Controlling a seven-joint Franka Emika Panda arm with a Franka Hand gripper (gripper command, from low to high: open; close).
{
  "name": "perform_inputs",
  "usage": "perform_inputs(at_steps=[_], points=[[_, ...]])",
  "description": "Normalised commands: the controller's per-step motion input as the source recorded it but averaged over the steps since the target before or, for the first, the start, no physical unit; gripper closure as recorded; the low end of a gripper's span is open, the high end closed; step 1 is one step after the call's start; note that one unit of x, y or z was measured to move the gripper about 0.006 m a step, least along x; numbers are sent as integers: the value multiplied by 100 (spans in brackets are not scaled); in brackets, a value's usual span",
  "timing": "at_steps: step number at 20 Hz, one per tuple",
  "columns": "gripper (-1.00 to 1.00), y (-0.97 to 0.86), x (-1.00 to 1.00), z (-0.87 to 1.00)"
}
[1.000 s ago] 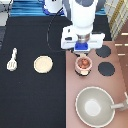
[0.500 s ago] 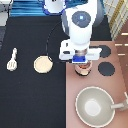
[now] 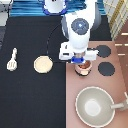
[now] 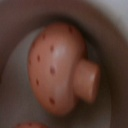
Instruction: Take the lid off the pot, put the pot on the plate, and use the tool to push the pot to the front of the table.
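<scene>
Over on the pinkish-brown stove panel (image 3: 116, 86), the small pink pot (image 3: 83, 70) sits near the panel's edge where it meets the black table (image 3: 30, 102). The gripper (image 3: 80, 61) hangs directly over the pot, low and close, with the white arm covering the pot's upper part, so only its lower rim and a reddish-brown patch show from the exterior view. I cannot tell whether the claw is clenched or released, nor whether it touches anything. From the wrist view an item inside the open pot fills the picture: a rounded pink dome speckled with darker red dots, its stubby knob (image 4: 89, 80) jutting out to one side, so the camera sees it at a slant, with a curved grey-brown surface around it. To the pot's left in the exterior view, well apart and on the table, lies the cream-tan plate (image 3: 43, 64), bare on top. Farther left of the pot again, beyond the plate, is the pale spatula (image 3: 12, 59), its slotted head toward the exterior view's bottom. To the pot's right are two black burners (image 3: 103, 50), one level with the pot (image 3: 106, 69) and one higher. Below the pot in the exterior view is the large grey-beige sink (image 3: 95, 106), its tap at the right.
</scene>
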Motion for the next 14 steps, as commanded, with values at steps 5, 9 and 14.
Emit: perform_inputs(at_steps=[5, 9, 14], points=[[100, -10, -6, 0], [100, -7, -4, 8], [100, -6, 0, 13]])
